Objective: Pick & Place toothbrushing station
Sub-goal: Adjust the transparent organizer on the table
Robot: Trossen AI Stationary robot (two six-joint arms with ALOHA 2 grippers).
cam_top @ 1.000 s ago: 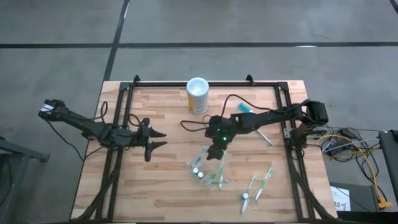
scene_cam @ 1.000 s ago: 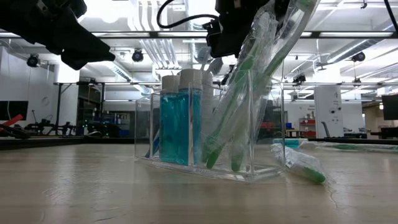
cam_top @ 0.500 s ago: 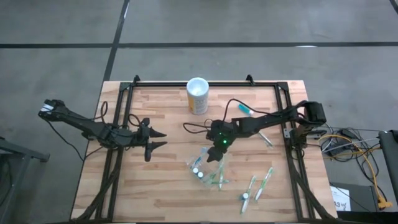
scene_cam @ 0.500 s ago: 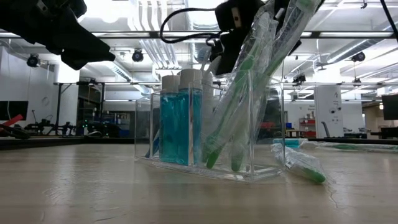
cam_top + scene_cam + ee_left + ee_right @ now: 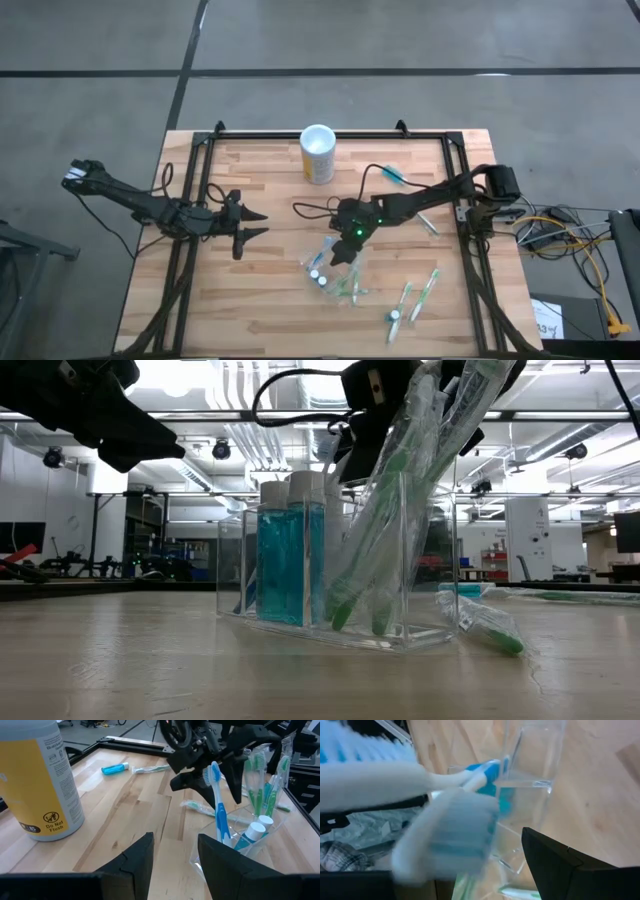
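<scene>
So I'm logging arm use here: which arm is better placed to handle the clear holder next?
The right. Its gripper hangs directly over the clear holder, fingers open by the blue toothbrush standing in it. The left gripper waits open, well off to the holder's side.

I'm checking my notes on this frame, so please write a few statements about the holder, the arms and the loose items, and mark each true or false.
1. The clear holder stands upright on the table. True.
2. The right gripper is above the holder. True.
3. The left gripper grips the yellow canister. False: it is open, apart from it.
4. The holder is empty. False: it holds green toothbrushes and blue tubes.
5. Two wrapped toothbrushes lie loose on the wood. False: there are more than two.
</scene>
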